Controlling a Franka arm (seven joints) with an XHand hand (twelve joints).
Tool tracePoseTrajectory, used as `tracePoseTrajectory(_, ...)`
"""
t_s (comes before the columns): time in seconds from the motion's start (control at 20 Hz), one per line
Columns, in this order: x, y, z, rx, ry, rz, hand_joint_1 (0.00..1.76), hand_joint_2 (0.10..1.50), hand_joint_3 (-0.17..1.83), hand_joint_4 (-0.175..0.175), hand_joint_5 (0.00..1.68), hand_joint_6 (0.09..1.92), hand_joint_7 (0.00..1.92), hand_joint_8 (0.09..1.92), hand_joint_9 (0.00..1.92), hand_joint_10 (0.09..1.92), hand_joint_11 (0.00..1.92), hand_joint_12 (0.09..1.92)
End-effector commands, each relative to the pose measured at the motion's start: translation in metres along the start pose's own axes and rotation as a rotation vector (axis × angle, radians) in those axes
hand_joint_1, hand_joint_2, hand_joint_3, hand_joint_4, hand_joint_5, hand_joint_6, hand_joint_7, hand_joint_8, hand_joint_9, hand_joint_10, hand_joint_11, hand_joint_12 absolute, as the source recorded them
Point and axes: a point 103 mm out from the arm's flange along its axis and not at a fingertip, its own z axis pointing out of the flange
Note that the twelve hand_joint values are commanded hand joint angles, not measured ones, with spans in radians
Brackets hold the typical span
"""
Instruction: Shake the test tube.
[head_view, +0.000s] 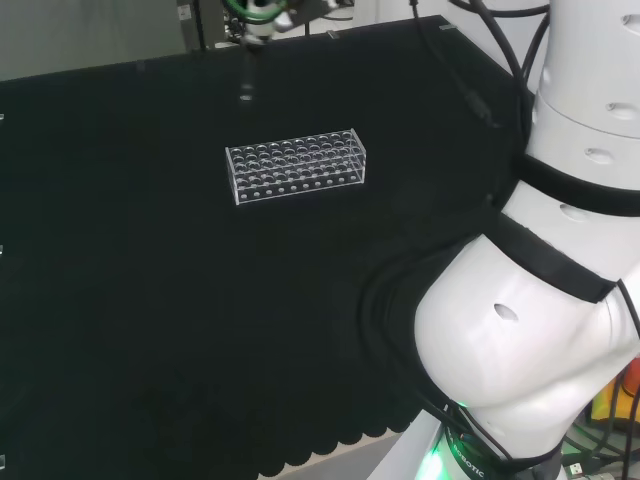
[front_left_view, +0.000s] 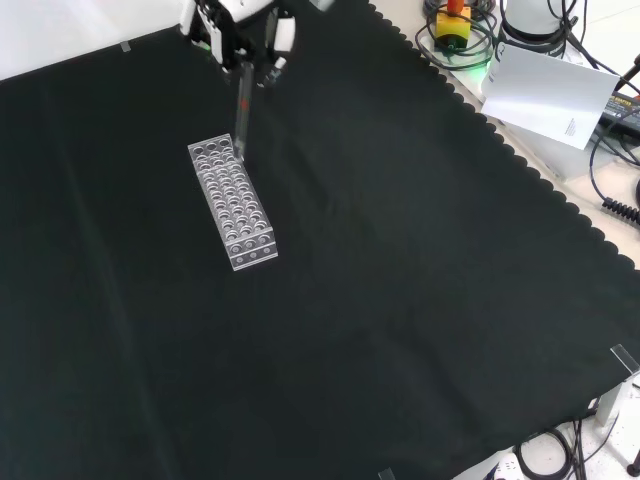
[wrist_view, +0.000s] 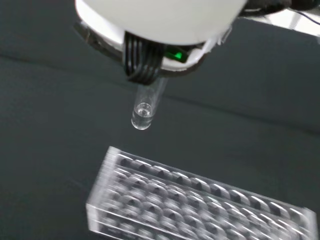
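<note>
Test tube (front_left_view: 242, 120) hangs upright from the hand's (front_left_view: 240, 25) curled fingers, long axis vertical, clear above the rack (front_left_view: 232, 202) at the table's (front_left_view: 400, 300) 11 o'clock in the front view.

There is one test tube (wrist_view: 146, 107). There is one clear rack (head_view: 297, 165) with many holes. There is one hand (front_left_view: 240, 28).

Head view: camera high behind the arm's base, looking forward across the worktop (head_view: 150, 300), with the arm's white links (head_view: 530, 320) close at right. Front view: opposite side, high, looking down from farther off. Wrist view: close, looking past the hand (wrist_view: 160, 20). All three share the clear rack (head_view: 297, 165).
</note>
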Motion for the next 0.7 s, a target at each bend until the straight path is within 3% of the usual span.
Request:
tracePoseTrajectory(0.05,0.045,0.008,-0.016,-0.044,0.052,-0.108,1.23,0.57,0.74,-0.175,1.43,0.41,1.81,0.35,1.65,0.39,0.92,1.16)
tracePoseTrajectory(0.35,0.034,0.007,-0.012,-0.029,0.031,-0.086,1.23,0.57,0.74,-0.175,1.43,0.41,1.81,0.35,1.65,0.39,0.92,1.16)
tracePoseTrajectory(0.5,0.011,0.005,-0.001,0.002,0.007,-0.030,1.23,0.57,0.74,-0.175,1.43,0.41,1.81,0.35,1.65,0.38,0.92,1.16)
tracePoseTrajectory(0.7,-0.033,-0.001,0.014,0.050,-0.003,0.088,1.23,0.57,0.74,-0.175,1.43,0.41,1.81,0.35,1.65,0.38,0.92,1.16)
